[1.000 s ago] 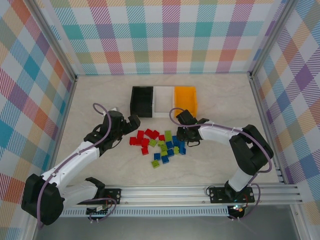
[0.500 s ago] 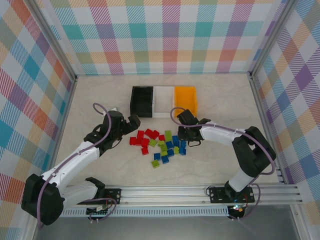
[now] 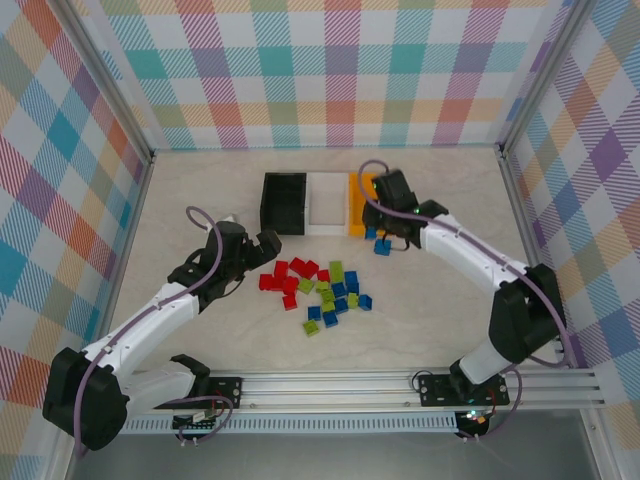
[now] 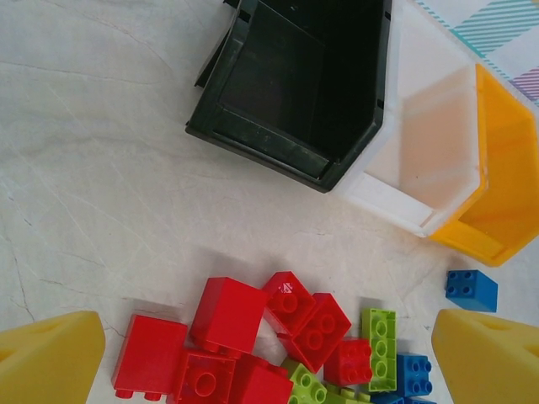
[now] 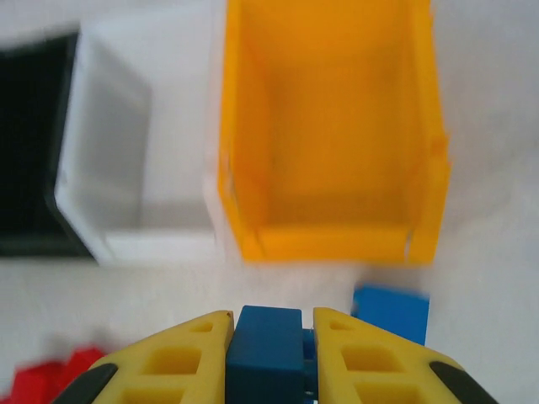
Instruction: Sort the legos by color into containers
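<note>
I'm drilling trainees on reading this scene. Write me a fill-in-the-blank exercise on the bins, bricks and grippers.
1. The brick clamped in the right gripper is ___ in color.
2. Between the black bin and the orange-yellow bin stands a bin that is ___.
3. The left gripper hovers open above a cluster of bricks that are ___.

Missing words: blue; white; red

Glossy plastic legos (image 4: 227, 316) lie on a smooth marbled table (image 4: 84, 168).
</note>
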